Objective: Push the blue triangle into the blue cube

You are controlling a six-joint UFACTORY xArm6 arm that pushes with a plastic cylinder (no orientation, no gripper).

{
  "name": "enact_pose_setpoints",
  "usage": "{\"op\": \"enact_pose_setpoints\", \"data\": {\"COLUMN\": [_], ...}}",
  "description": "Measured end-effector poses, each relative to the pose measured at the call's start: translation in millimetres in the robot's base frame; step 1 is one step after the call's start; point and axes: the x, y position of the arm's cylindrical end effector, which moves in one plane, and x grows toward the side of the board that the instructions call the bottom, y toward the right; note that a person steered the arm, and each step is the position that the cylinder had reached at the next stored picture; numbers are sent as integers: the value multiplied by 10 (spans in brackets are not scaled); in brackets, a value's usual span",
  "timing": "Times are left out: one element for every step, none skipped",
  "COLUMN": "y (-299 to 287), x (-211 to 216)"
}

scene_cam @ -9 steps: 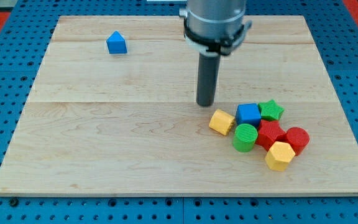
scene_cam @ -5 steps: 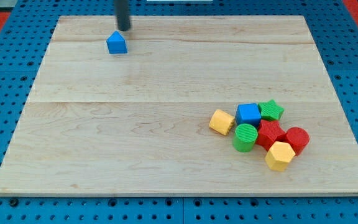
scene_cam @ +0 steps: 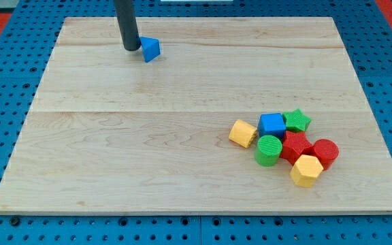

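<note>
The blue triangle [scene_cam: 151,49] lies near the view's top left of the wooden board [scene_cam: 135,143]. My tip [scene_cam: 131,48] stands just left of it, touching or nearly touching its left side. The blue cube [scene_cam: 272,124] sits far off at the view's lower right, in a cluster of blocks.
Around the blue cube lie a green star [scene_cam: 296,121], a yellow block [scene_cam: 243,133], a green cylinder [scene_cam: 269,150], a red block [scene_cam: 295,146], a red cylinder [scene_cam: 325,152] and a yellow hexagonal block [scene_cam: 307,170].
My tip went from the board's middle to the top left, then moved level to the triangle's left. The blue triangle has slid right and turned a little.
</note>
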Motion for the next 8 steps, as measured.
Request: {"op": "enact_pose_setpoints", "data": {"y": [163, 869, 1361, 806, 872, 1099, 1386, 1097], "x": [21, 458, 766, 677, 954, 1441, 1490, 1165]}}
